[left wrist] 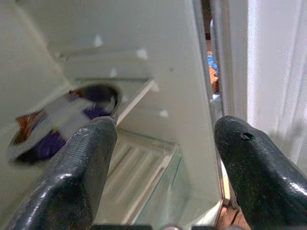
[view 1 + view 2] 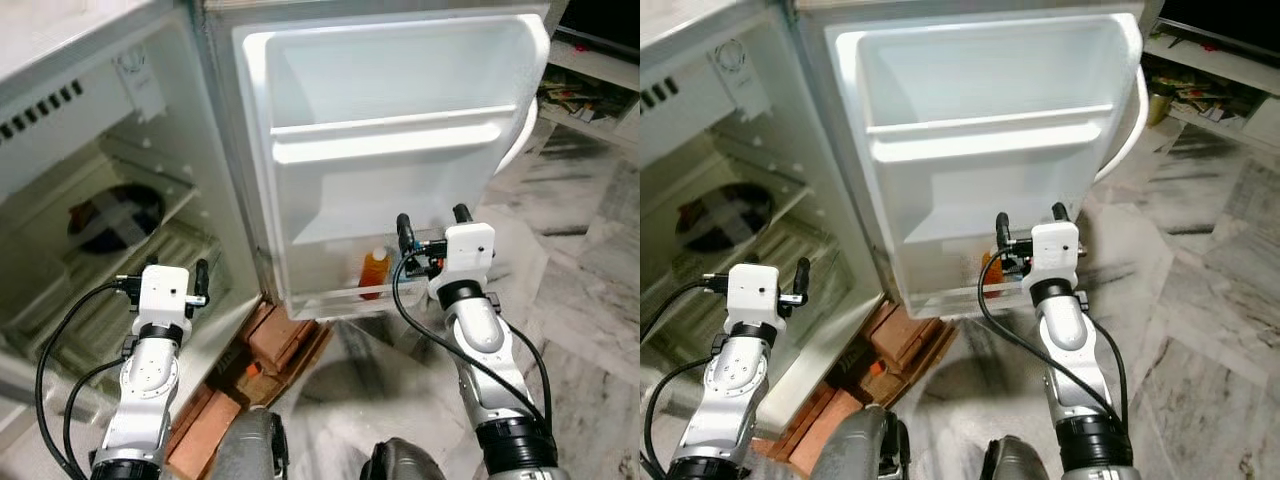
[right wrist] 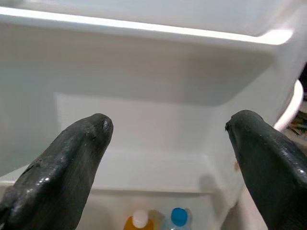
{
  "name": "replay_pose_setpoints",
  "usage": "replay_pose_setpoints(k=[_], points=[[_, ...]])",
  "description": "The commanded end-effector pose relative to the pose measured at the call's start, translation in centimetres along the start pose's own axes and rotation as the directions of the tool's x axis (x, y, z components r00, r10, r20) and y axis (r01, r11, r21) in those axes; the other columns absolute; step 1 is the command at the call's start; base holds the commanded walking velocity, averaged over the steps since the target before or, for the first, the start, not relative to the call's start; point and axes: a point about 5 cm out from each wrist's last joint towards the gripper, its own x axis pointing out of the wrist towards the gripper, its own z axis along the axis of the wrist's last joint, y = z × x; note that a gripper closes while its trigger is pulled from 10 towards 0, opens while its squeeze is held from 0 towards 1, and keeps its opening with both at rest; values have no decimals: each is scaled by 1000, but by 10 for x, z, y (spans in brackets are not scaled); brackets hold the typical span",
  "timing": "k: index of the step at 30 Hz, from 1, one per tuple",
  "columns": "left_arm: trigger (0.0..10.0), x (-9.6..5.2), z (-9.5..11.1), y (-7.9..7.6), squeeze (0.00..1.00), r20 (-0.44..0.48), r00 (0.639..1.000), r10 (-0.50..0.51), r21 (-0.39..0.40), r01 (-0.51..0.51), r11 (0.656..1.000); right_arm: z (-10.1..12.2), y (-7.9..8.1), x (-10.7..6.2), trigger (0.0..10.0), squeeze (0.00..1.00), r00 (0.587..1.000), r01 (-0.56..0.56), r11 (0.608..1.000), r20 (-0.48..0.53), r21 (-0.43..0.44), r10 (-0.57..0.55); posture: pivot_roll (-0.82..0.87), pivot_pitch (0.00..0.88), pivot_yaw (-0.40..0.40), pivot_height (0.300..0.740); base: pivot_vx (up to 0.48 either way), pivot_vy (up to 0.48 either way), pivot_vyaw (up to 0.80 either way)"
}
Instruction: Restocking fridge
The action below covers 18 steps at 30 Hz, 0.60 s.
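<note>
While the fridge door (image 2: 400,150) stood wide open, an orange bottle (image 2: 374,272) sat upright in the door's bottom shelf, and a blue-capped bottle (image 3: 178,218) stood just beside it. The right gripper (image 2: 430,228) hung near the door, just above that shelf, its fingers spread wide and holding nothing. The left gripper (image 2: 175,278) waited on the other side of the door, at the fridge's inside, fingers spread too. A dark plate (image 2: 112,215) lay on a shelf in there. The orange bottle looked small, light and stiff, maybe a bit slippery. It would be best held around its middle, below the cap.
</note>
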Motion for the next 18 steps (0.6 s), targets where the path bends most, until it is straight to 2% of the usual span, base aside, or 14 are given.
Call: replay_pose_setpoints(k=[1, 6, 18], points=[[10000, -2, -5, 0, 0, -20, 1000, 0, 14, 0, 1000, -6, 1, -3, 10000, 0, 999, 1, 1000, -33, 13, -1, 42, 76, 13, 740, 0, 0, 0], [10000, -2, -6, -2, 0, -22, 1000, -9, 19, 9, 1000, -10, 1, -5, 10000, 0, 999, 6, 1000, -51, 21, -5, 41, 77, 16, 740, 0, 0, 0], [10000, -1, -6, -5, 0, -25, 999, -19, 22, 19, 1000, -12, 4, -9, 10000, 0, 999, -7, 1000, -48, 14, 8, 41, 85, 18, 740, 0, -456, 0]])
